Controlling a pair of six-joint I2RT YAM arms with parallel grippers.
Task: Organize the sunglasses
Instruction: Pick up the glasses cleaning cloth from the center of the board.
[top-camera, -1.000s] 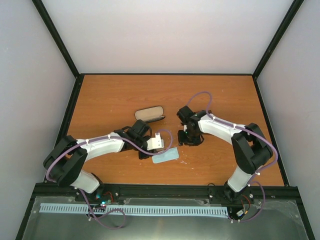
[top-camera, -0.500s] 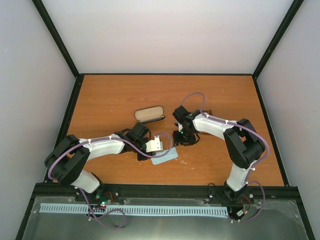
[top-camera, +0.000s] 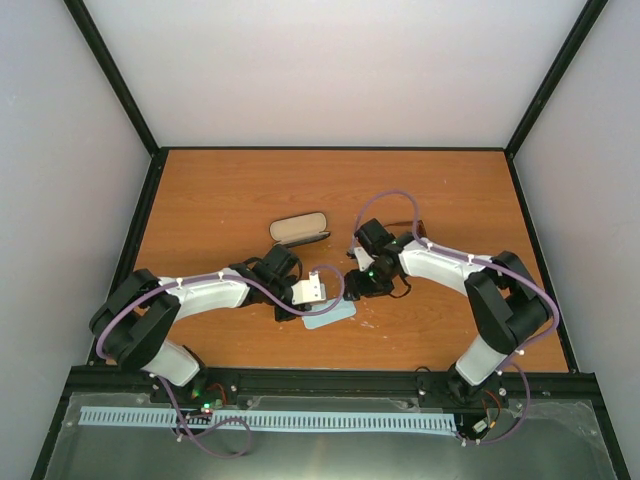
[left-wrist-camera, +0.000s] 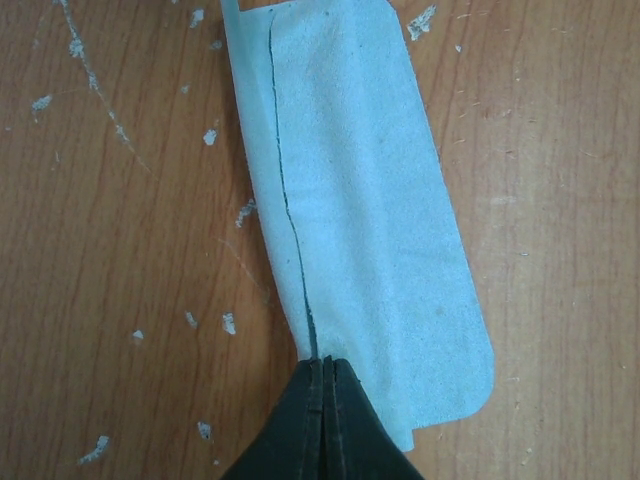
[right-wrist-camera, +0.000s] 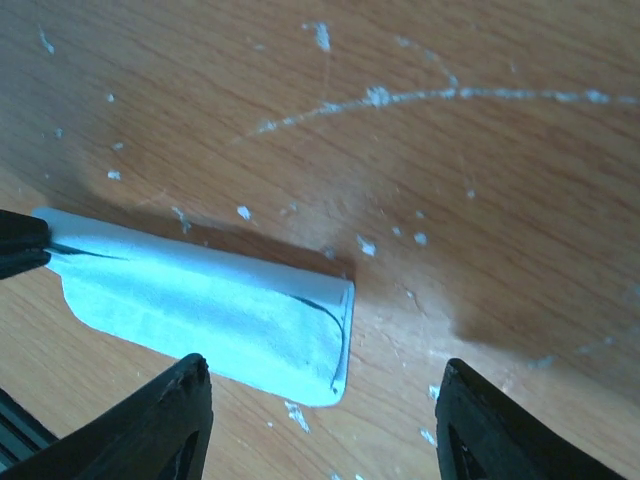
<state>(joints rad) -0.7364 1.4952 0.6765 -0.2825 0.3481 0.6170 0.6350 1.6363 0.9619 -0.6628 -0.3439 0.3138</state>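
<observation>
The pale blue cloth (top-camera: 333, 313) lies folded on the table in front of the left arm. It also shows in the left wrist view (left-wrist-camera: 370, 200) and in the right wrist view (right-wrist-camera: 220, 300). My left gripper (left-wrist-camera: 322, 365) is shut on the cloth's near edge, at the fold; from above it is at the cloth's left end (top-camera: 300, 311). My right gripper (right-wrist-camera: 320, 375) is open and empty, low over the cloth's other end, seen from above (top-camera: 358, 286). The black glasses case (top-camera: 299, 229) lies open further back. The sunglasses do not show clearly; the right arm may hide them.
The wooden table (top-camera: 230, 195) is flecked with white scuffs. Black frame rails (top-camera: 330, 380) run along its edges, and pale walls stand on three sides. A purple cable (top-camera: 385, 200) loops above the right wrist.
My right gripper has shifted a little left, low over the cloth's right end. My left gripper drew the cloth slightly left a second ago and has held still since.
</observation>
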